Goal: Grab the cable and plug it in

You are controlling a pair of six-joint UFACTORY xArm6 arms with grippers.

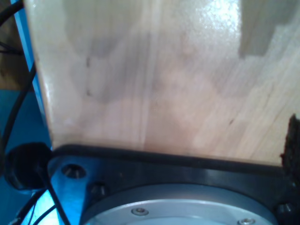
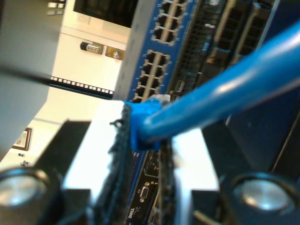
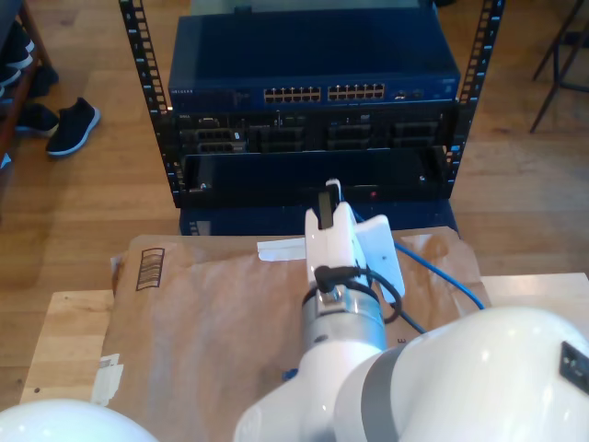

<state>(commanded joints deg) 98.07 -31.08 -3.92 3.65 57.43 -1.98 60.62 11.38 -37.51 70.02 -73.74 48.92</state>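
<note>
The second gripper has its jaws clamped on the cable plug, approaching the switch. Next: align with a free port.

A pale wooden bench carries a wide sheet of brown paper. The blue cable trails across that paper toward the exterior view's right. A small white label lies at the paper's near corner.
</note>
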